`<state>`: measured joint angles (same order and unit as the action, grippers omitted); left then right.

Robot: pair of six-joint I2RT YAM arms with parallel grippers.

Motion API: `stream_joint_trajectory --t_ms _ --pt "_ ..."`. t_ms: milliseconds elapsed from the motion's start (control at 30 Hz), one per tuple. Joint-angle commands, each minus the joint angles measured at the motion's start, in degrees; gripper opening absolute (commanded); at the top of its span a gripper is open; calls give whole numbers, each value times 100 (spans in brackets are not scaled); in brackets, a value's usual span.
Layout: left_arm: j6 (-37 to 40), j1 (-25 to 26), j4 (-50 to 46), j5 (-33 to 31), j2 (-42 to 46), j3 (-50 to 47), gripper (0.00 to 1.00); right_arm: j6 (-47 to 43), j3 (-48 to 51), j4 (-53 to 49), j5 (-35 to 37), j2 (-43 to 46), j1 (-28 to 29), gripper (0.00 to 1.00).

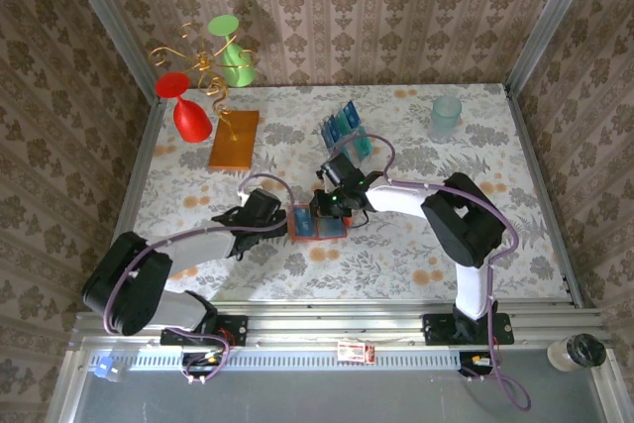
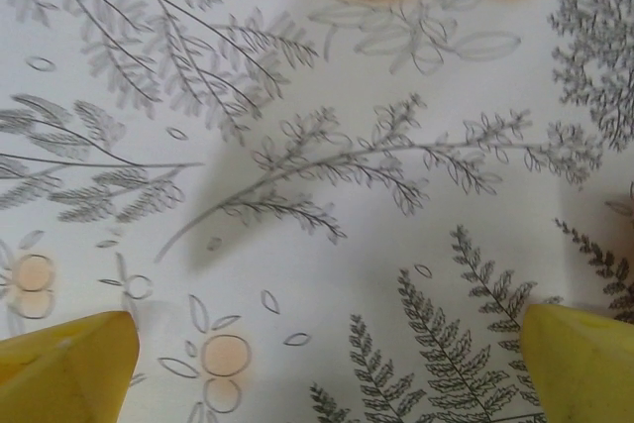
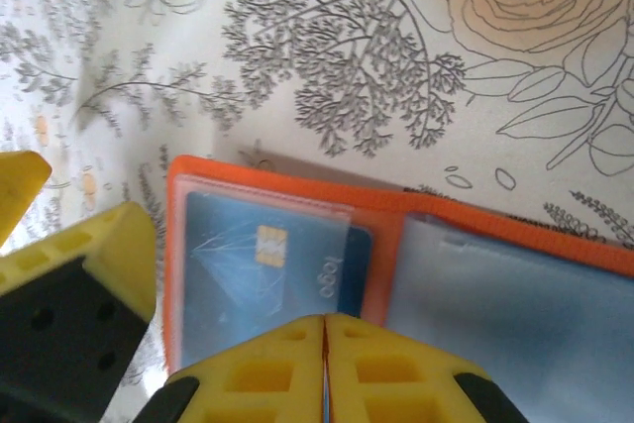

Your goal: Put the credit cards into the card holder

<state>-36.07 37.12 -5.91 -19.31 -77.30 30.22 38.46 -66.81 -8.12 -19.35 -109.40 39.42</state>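
Observation:
The card holder (image 1: 309,226) lies open on the flowered tablecloth, orange outside with grey-blue pockets (image 3: 515,304). A blue credit card (image 3: 258,264) with a gold chip sits in its left clear pocket, its dark end sticking out toward the orange spine (image 3: 392,245). My right gripper (image 3: 325,329) is shut, its tips over the card's near edge. My left gripper (image 2: 327,373) is open just left of the card holder, with bare cloth between its fingers; one of its yellow fingers (image 3: 94,274) lies beside the holder's left edge. More blue and teal credit cards (image 1: 342,129) stand in a clear rack behind.
An orange-brown slab (image 1: 235,139) lies at the back left beside a gold wire stand with a red glass (image 1: 188,111) and a green glass (image 1: 233,56). A clear cup (image 1: 446,116) stands at the back right. Patterned walls close in the table's sides.

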Motion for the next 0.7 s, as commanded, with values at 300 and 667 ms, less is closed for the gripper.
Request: stream_joint_trajectory --t_ms 300,667 --pt "-43 152 -555 340 889 592 100 -574 139 -435 95 527 -550 10" --pt "-415 1178 -215 180 -132 1352 100 -731 172 -485 80 235 -699 10"
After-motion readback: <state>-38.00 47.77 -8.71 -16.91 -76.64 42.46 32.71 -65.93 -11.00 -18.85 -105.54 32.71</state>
